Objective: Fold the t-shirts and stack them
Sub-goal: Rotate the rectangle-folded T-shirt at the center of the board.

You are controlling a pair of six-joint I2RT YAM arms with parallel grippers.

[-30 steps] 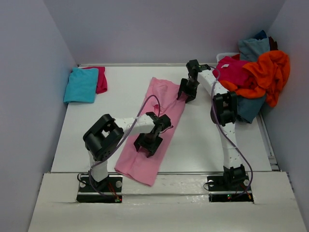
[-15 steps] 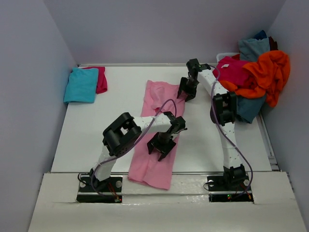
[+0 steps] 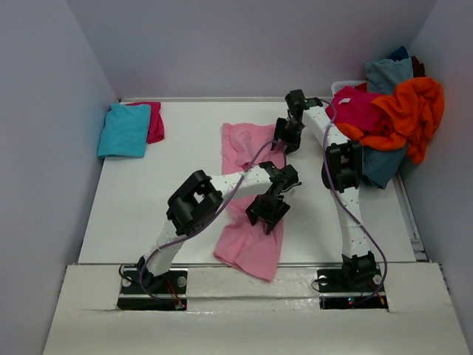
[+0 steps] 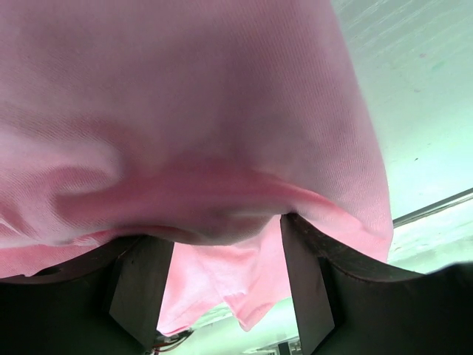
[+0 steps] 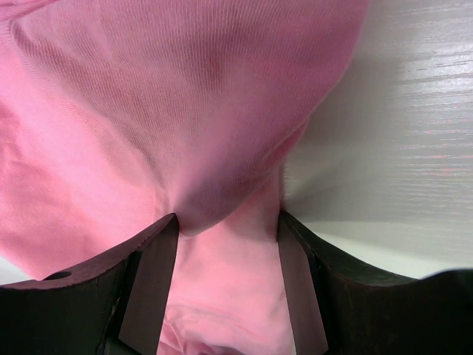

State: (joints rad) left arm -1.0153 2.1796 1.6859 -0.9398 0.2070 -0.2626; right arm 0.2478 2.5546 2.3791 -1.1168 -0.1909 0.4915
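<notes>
Light pink t-shirt lies under both hands. The left hand is part open on its near half and the right hand on its far end, and the cloth runs lengthwise down the desk's middle. I judge it should be drawn taut between the hands and laid flat before any fold. At the desk's far right corner a white bin overflows with a magenta t-shirt, an orange t-shirt and a grey-blue t-shirt.

Both wrist views crop the light pink t-shirt, which buries the fingertips of left gripper and right gripper; magenta t-shirt lies mostly hidden beneath turquoise t-shirt.
</notes>
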